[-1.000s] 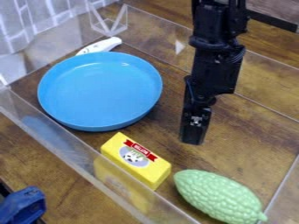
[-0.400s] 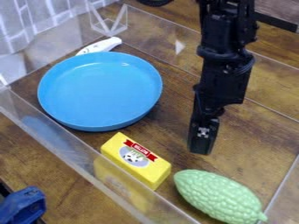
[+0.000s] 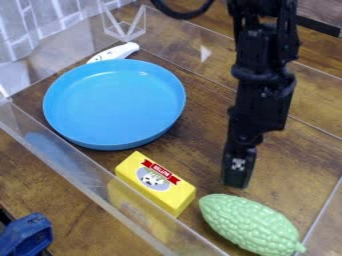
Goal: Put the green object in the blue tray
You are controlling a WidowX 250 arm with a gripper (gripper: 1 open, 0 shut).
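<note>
The claw is black, with a small white and black checkered marker near its tip. Just below it lies the green object, pale green with a bumpy, ridged skin. To the lower left of the claw is a yellow box with a red label and a white face drawing. Further left, the blue tray is bright, plain blue. Behind the tray a white object shows. The table is brown wood grain. At the far lower left is a dark blue plastic object.
</note>
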